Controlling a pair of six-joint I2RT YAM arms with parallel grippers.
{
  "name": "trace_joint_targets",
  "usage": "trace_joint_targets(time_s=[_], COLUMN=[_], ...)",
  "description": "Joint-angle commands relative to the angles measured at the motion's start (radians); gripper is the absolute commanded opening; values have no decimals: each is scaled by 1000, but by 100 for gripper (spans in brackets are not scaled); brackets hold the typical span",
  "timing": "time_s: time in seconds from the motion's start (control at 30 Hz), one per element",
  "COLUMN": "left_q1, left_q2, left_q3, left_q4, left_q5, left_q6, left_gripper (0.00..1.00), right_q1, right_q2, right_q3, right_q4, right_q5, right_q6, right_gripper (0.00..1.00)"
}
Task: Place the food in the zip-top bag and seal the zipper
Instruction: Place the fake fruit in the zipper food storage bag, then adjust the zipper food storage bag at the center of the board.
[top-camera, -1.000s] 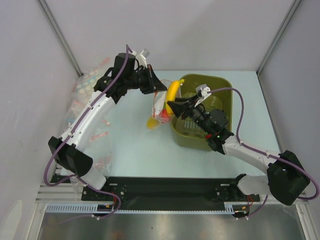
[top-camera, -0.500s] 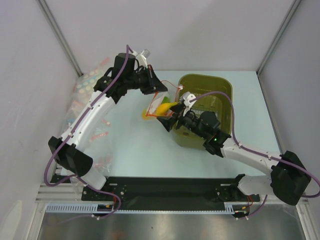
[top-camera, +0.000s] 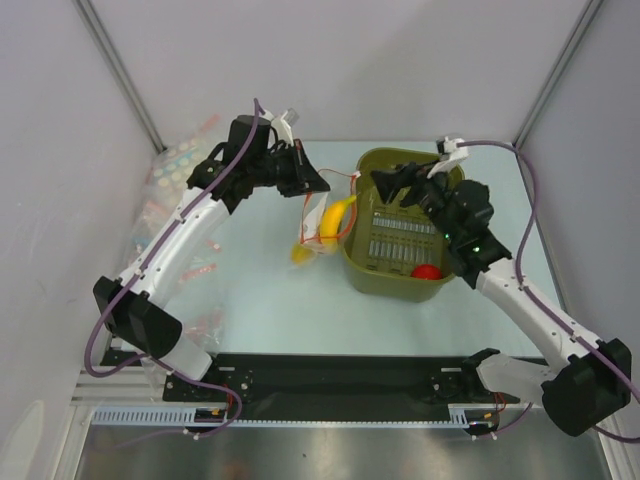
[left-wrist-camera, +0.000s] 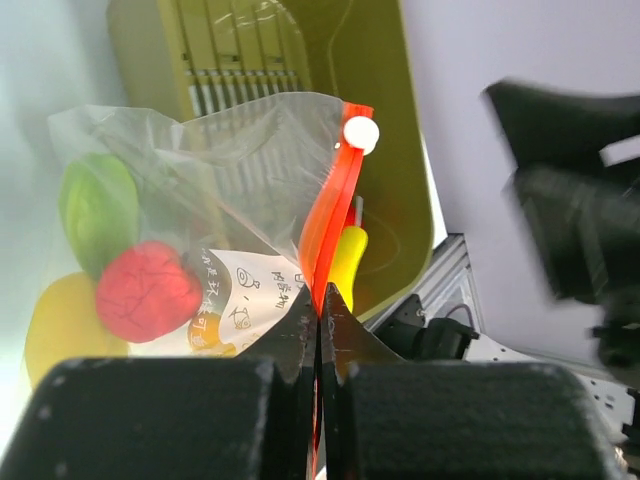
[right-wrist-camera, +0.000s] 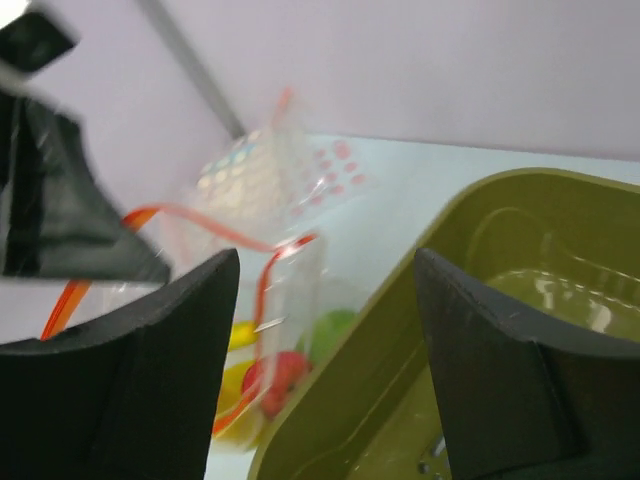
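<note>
Jaws of my left gripper (left-wrist-camera: 318, 300) pinch the orange-red zipper (left-wrist-camera: 335, 200); the clear, crinkly zip-top bag (left-wrist-camera: 200, 150) hangs beside the olive basket (top-camera: 452, 170), holding banana (top-camera: 335, 217), red fruit (left-wrist-camera: 148, 292), green piece (left-wrist-camera: 97, 208). My right gripper (right-wrist-camera: 325, 270) gapes empty.

From the left wrist we saw only the tip of the banana (left-wrist-camera: 346, 262) past the zipper (left-wrist-camera: 336, 190); the printed label on the bag (left-wrist-camera: 230, 150) hid the rest. The left gripper (left-wrist-camera: 318, 312) covered the bag's lower edge, the basket (left-wrist-camera: 397, 150) ran off the top, and the right arm (left-wrist-camera: 575, 230) was a dark smear. From the right wrist, the red fruit (right-wrist-camera: 272, 382) and green piece (right-wrist-camera: 332, 330) were smudges, the left gripper a blur cut by the left edge.
</note>
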Motion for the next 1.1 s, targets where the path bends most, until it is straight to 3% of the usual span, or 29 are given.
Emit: trace_joint_targets(time_s=[0.0, 0.23, 0.57, 0.73, 0.8, 0.93, 1.07], left_q1=[10, 13, 13, 18, 21, 23, 23], left_q2=[-59, -64, -62, -62, -61, -67, -77], left_q3=[-22, -25, -62, -57, -54, -56, -53], left_q4=[32, 1, 13, 24, 29, 36, 39], left_q5=[-27, -67, -74, -71, -62, -51, -65], left_q6=[26, 54, 44, 40, 35, 29, 31], left_gripper=[0, 0, 0, 0, 0, 0, 0], right_q1=[-98, -213, -322, -370, -371, -371, -338], right_q2=[-13, 60, -15, 33, 21, -32, 22], right_q3=[117, 278, 202, 191, 209, 193, 239], right_q4=[-278, -828, -1017, -1072, -1052, -914, -871], right_q5=[-6, 181, 313, 228, 167, -115, -335], right_q6=[117, 106, 94, 95, 72, 37, 98], right_gripper=[74, 73, 67, 67, 60, 54, 38])
